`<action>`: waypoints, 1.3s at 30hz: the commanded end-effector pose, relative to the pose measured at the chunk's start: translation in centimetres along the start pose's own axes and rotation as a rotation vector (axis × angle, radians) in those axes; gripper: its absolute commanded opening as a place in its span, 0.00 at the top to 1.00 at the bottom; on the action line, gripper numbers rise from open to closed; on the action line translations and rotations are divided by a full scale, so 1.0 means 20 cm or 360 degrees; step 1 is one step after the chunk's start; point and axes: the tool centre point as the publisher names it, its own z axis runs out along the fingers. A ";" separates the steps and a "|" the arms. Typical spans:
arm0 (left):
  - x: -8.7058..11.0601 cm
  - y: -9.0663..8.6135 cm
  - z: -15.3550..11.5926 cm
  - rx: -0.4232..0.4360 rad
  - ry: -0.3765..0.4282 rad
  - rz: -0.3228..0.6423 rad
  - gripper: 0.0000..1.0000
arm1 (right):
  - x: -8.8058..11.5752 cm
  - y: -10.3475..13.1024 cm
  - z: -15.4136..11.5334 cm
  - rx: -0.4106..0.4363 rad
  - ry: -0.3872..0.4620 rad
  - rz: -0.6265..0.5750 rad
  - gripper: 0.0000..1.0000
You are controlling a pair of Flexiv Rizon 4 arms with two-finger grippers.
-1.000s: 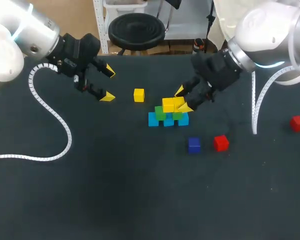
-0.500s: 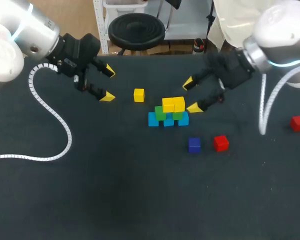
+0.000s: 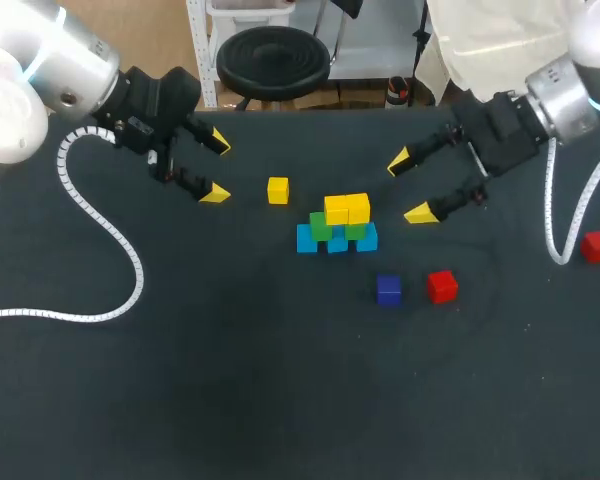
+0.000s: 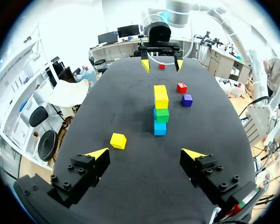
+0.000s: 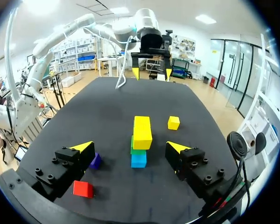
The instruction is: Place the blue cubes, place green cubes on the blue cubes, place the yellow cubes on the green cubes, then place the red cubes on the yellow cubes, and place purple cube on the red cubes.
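Black table (image 3: 280,400): 2 yellow cubes (image 3: 347,209) top the stack (image 3: 337,238); left gripper (image 3: 218,168) and right gripper (image 3: 408,188) both released.

The black table (image 3: 230,380) bears perhaps three blue cubes (image 3: 306,239), a yellow cube (image 3: 278,190), a purple cube (image 3: 388,290) and two red cubes (image 3: 441,286) (image 3: 597,245).

Bright, even light falls from overhead. The dark desk (image 3: 230,400) looks matte; the cubes (image 3: 337,225) cast only faint, soft shadows. In the head view the left arm (image 3: 20,70) gleams at 10 o'clock and the right arm (image 3: 595,25) at 2.
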 end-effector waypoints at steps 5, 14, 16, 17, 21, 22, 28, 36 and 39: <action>0.00 0.01 0.00 0.0003 0.0000 0.0002 0.00 | 0.01 -0.02 0.00 -0.0012 -0.0014 -0.0001 0.00; -0.10 0.17 0.11 0.0099 -0.0047 0.0189 0.00 | 0.01 -0.02 0.00 -0.0012 -0.0014 -0.0001 0.00; -0.12 0.20 0.13 0.0127 -0.0021 0.0226 0.00 | 0.01 -0.02 0.00 -0.0012 -0.0014 -0.0001 0.00; -0.12 0.20 0.14 0.0150 -0.0025 0.0243 0.00 | 0.01 -0.02 0.00 -0.0012 -0.0014 -0.0001 0.00; -0.11 0.21 0.18 0.0273 0.0019 0.0227 0.00 | 0.01 -0.02 0.00 -0.0012 -0.0014 -0.0001 0.00; -0.11 0.21 0.18 0.0273 0.0019 0.0227 0.00 | 0.01 -0.02 0.00 -0.0012 -0.0014 -0.0001 0.00; -0.11 0.21 0.18 0.0273 0.0019 0.0227 0.00 | 0.01 -0.02 0.00 -0.0012 -0.0014 -0.0001 0.00; -0.15 0.26 0.25 0.0223 0.0068 0.0242 0.00 | 0.01 -0.02 0.00 -0.0012 -0.0014 -0.0001 0.00; -0.16 0.32 0.32 0.0181 0.0156 0.0224 0.00 | 0.01 -0.02 0.00 -0.0012 -0.0014 -0.0001 0.00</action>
